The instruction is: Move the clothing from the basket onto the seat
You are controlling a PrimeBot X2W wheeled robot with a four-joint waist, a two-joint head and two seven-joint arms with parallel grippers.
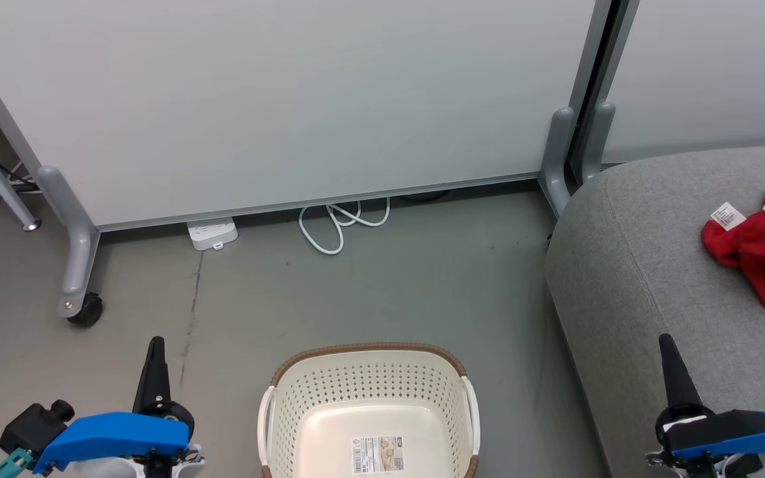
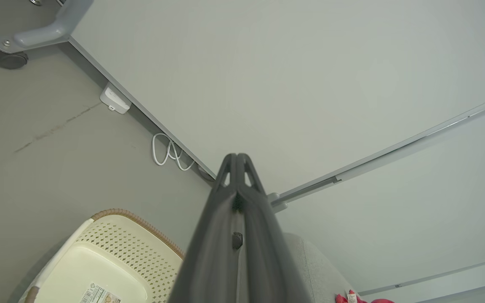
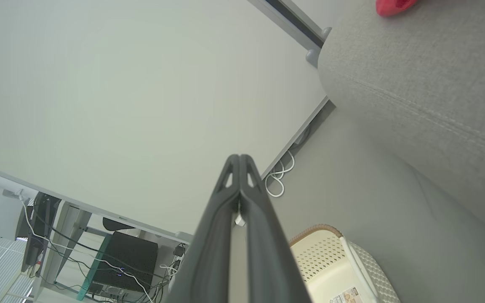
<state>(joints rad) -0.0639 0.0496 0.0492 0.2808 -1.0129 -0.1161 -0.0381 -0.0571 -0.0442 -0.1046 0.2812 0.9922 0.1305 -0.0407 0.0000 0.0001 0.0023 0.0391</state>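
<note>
Both my left gripper (image 1: pixel 155 344) and my right gripper (image 1: pixel 667 341) are pressed together, holding nothing. The red clothing (image 1: pixel 764 249) lies on the grey seat (image 1: pixel 628 265), and the basket (image 1: pixel 369 348) on the floor (image 1: pixel 382 285) looks bare inside. I think the job is done, so I should only check the basket well

The crumpled bright red fabric clothing (image 1: pixel 764 255) runs off my head view's right edge, so I cannot count the garments; its small white tag (image 1: pixel 728 216) is too small to read. The cream-white perforated plastic basket (image 1: pixel 369 378) is cut by the bottom edge; its paper label (image 1: pixel 377 455) is illegible.
</note>
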